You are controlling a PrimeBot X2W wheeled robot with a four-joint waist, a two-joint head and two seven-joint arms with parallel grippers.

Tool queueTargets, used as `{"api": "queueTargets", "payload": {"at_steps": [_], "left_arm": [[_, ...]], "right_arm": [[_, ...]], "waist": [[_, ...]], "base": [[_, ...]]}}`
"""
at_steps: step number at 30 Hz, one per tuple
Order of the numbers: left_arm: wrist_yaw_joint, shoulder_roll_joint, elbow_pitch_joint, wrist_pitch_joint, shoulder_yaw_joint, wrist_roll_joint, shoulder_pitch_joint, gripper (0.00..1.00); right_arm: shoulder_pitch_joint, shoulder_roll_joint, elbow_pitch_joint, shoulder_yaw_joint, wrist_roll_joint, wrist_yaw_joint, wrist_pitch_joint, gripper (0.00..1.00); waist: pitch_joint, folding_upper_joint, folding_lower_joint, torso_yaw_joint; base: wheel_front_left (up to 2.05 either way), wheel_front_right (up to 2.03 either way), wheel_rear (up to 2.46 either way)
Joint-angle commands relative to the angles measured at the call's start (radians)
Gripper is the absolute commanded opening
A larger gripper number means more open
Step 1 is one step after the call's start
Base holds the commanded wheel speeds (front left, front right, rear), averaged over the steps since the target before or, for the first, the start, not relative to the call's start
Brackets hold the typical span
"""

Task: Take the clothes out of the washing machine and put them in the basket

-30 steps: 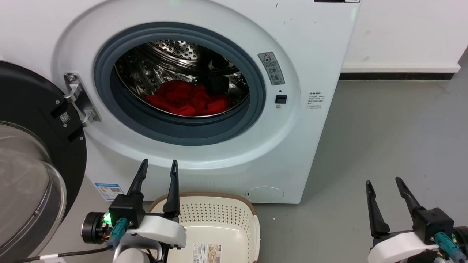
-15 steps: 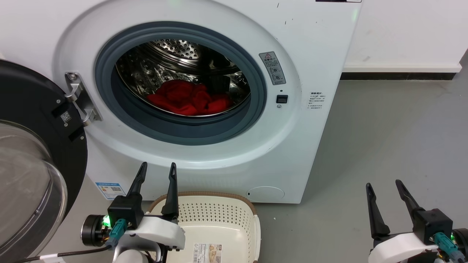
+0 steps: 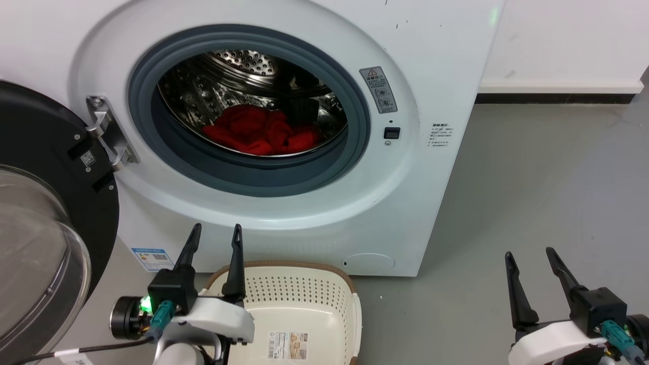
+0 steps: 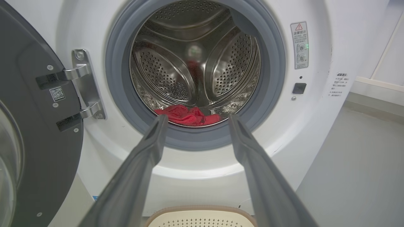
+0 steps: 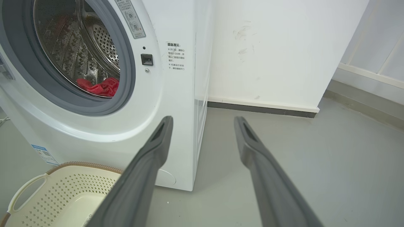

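Down in the drum [image 3: 228, 91] of the washing machine [image 3: 304, 223], the clothes [image 3: 261, 133] lie in a red heap (door [image 3: 45, 142] swung wide on the left). Left tool [image 3: 216, 228] hovers by the basket [image 3: 299, 291] at its left edge, fingers spread, holding nothing. Right tool [image 3: 528, 252] hangs over the grey floor [image 3: 532, 177], well apart, likewise parted and empty.
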Motion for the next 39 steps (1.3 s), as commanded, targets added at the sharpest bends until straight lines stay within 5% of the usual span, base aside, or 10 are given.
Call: {"api": "queueTargets", "payload": {"at_steps": [1, 17, 39], "left_arm": [[0.002, 0.001, 0.003, -0.003, 0.004, 0.005, -0.018, 1.00], [-0.040, 0.034, 0.264, -0.003, 0.062, 0.001, -0.376, 1.00], [-0.089, 0.182, 0.779, 0.045, 0.006, 0.048, -1.032, 1.00]], "right_arm": [[-0.016, 0.003, -0.005, 0.003, 0.008, -0.001, 0.000, 1.00], [-0.097, 0.003, -0.118, 0.032, 0.022, -0.001, 0.007, 1.00], [-0.231, 0.003, -0.162, 0.161, 0.067, -0.001, -0.029, 1.00]], "waist": [[0.008, 0.0000, 0.0000, -0.002], [0.268, 0.0000, 0.0000, -0.020], [0.574, 0.0000, 0.0000, -0.115]], "base": [[0.00, 0.00, 0.00], [0.00, 0.00, 0.00], [0.00, 0.00, 0.00]]}}
